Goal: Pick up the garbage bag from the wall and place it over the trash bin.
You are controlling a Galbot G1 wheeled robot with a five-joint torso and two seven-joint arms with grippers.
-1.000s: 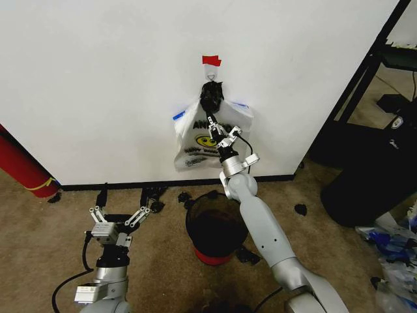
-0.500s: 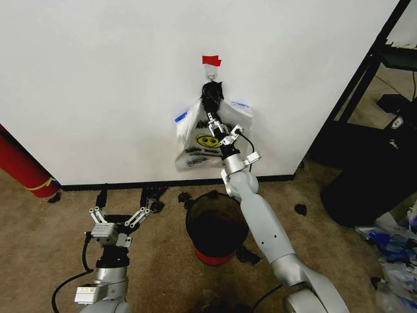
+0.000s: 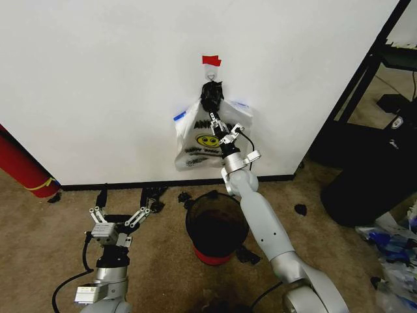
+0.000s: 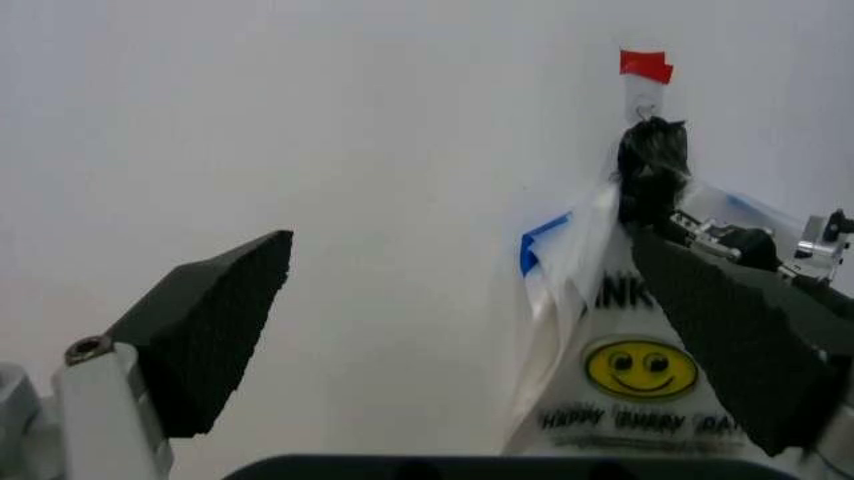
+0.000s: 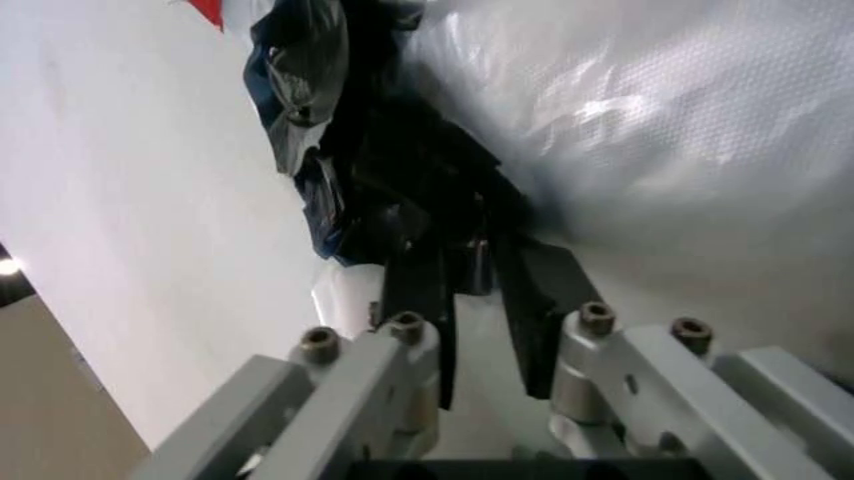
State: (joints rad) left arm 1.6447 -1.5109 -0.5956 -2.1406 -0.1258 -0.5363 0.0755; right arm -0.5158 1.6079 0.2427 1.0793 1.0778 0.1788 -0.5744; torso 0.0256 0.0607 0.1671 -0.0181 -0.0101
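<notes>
The garbage bag point(image 3: 182, 121) is thin clear plastic with blue patches. It hangs on the white wall point(image 3: 98, 78) from a hook under a red tape piece point(image 3: 211, 60), bunched with a black knot point(image 3: 212, 96). My right gripper point(image 3: 220, 124) is raised against the hanging bags just below that knot and is nearly closed. In the right wrist view its fingers point(image 5: 416, 320) sit on either side of dark crumpled plastic point(image 5: 400, 150). The trash bin point(image 3: 193, 236), black with a red base, stands on the carpet under the hook. My left gripper point(image 3: 119, 218) waits low and open, facing the clear bag point(image 4: 545, 262).
A white bag with a yellow smiley point(image 3: 207, 140) hangs on the same hook, in front of the clear plastic. A black rack point(image 3: 365, 78) and a dark bulk point(image 3: 371, 176) stand on the right. On the left lies a red roll point(image 3: 23, 168). Black scraps point(image 3: 154, 195) lie along the baseboard.
My right gripper has shifted a little sideways at the hanging bags. The left arm has not moved.
</notes>
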